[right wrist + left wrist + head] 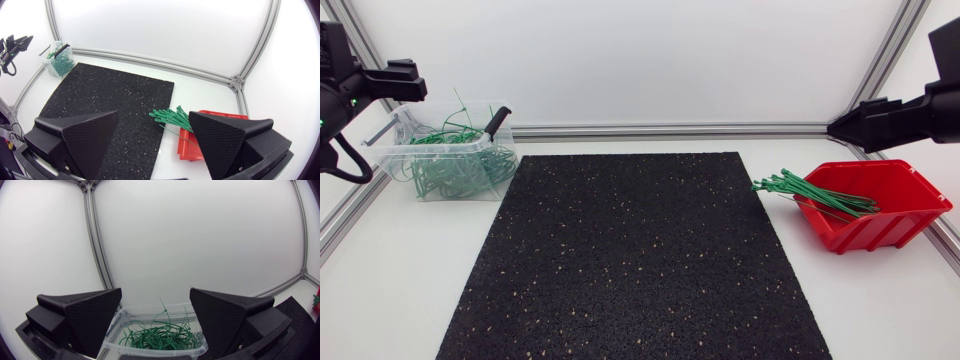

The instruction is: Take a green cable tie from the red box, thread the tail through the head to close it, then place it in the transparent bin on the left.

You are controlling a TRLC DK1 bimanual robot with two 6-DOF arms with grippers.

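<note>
**Grippers.** My right gripper (pixel 154 116) hangs released over the table's right side, with its fingers spread and nothing between them. My left gripper (pixel 155 294) is likewise spread and empty, above the transparent bin (pixel 382 150), which holds a tangle of looped ties (pixel 450 170). The green cable ties (pixel 810 192) lie as one tight bundle in the red box (pixel 905 215), and none has been taken yet.

**Hazards.** The ties are packed side by side, so a pinch on the bundle would likely lift several at once. One thin tie just beside the bundle looks like the easier pick. Coming down too near the rim could strike or tip the box, and dragging a tie outward could pull the box along. A springy tie may also twist in my grasp, which would spoil the alignment of tail and head for threading.

**Orientation.** The bundle's long axis runs across the table, left to right and slightly oblique. One end juts over the box's left rim toward the black mat (pixel 630 260). These ends look blocky, so they are probably the heads, with the tails pointing into the box toward its right wall.
</note>
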